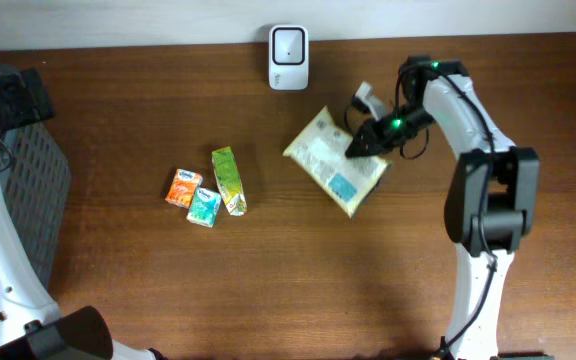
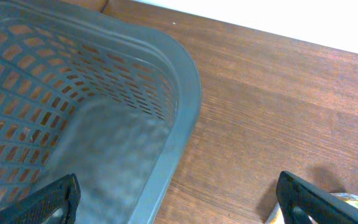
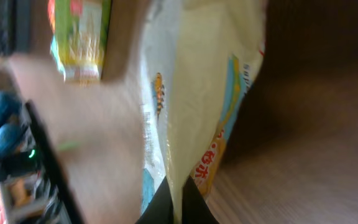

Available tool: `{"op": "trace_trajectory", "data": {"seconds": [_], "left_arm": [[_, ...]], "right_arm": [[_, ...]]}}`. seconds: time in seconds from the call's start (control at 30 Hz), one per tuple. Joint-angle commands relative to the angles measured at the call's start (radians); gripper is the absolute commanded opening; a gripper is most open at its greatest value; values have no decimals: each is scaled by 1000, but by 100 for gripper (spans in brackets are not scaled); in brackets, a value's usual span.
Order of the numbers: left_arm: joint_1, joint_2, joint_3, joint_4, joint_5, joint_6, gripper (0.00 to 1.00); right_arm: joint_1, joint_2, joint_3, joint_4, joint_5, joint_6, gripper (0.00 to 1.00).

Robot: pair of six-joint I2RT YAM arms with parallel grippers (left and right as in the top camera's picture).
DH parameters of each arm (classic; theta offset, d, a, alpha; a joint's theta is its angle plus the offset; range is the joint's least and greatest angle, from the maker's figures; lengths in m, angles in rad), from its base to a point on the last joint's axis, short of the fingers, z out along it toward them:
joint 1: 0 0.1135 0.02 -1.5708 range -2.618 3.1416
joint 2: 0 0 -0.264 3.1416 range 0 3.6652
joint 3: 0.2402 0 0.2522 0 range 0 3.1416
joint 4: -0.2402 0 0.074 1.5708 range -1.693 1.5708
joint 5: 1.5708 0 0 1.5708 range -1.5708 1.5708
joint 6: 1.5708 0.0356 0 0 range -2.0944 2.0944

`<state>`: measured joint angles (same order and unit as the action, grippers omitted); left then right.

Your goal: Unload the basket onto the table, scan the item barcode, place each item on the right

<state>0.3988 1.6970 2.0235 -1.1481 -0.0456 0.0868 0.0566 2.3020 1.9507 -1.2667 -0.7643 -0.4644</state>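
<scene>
While the right gripper (image 1: 360,143) has its jaws pinched fully together on the thin edge of the pale packet (image 1: 330,165), right of centre in the overhead view, the hold looks slight. The floppy packet could slip or sag when lifted towards the white scanner (image 1: 288,45) at the top edge, turning its barcode away. Far left, the left gripper (image 2: 179,205) hangs wide open and empty over the grey basket (image 2: 188,93).

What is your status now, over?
Right gripper shut on yellow bag. Left gripper open, at basket rim. Nothing between bag and scanner.
</scene>
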Motion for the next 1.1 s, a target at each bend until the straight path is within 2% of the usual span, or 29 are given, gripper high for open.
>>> {"op": "trace_trajectory", "data": {"seconds": [0.0, 0.03, 0.07, 0.17, 0.33, 0.4, 0.53, 0.73, 0.87, 1.07], "left_arm": [[3, -5, 12, 2, -3, 10, 99], [3, -5, 12, 2, -3, 9, 99], [3, -5, 12, 2, -3, 9, 99], [3, -5, 12, 2, -3, 9, 99], [3, -5, 12, 2, -3, 9, 99], [3, -5, 12, 2, -3, 10, 99], [3, -5, 12, 2, -3, 9, 99], [3, -5, 12, 2, -3, 9, 99], [3, -5, 12, 2, -3, 9, 99], [3, -5, 12, 2, -3, 9, 99]], "right_arm": [[30, -138, 32, 51, 70, 161, 4], [42, -160, 32, 70, 53, 182, 4], [50, -185, 32, 89, -53, 181, 4], [47, -235, 32, 84, -225, 101, 4], [49, -391, 32, -134, -291, -227, 4], [48, -449, 32, -180, -249, -238, 4], [48, -442, 31, -232, -219, -266, 4], [48, -434, 31, -221, -212, -256, 4], [48, -321, -32, -187, -104, -217, 4], [48, -119, -76, -176, 216, -166, 4]]}}
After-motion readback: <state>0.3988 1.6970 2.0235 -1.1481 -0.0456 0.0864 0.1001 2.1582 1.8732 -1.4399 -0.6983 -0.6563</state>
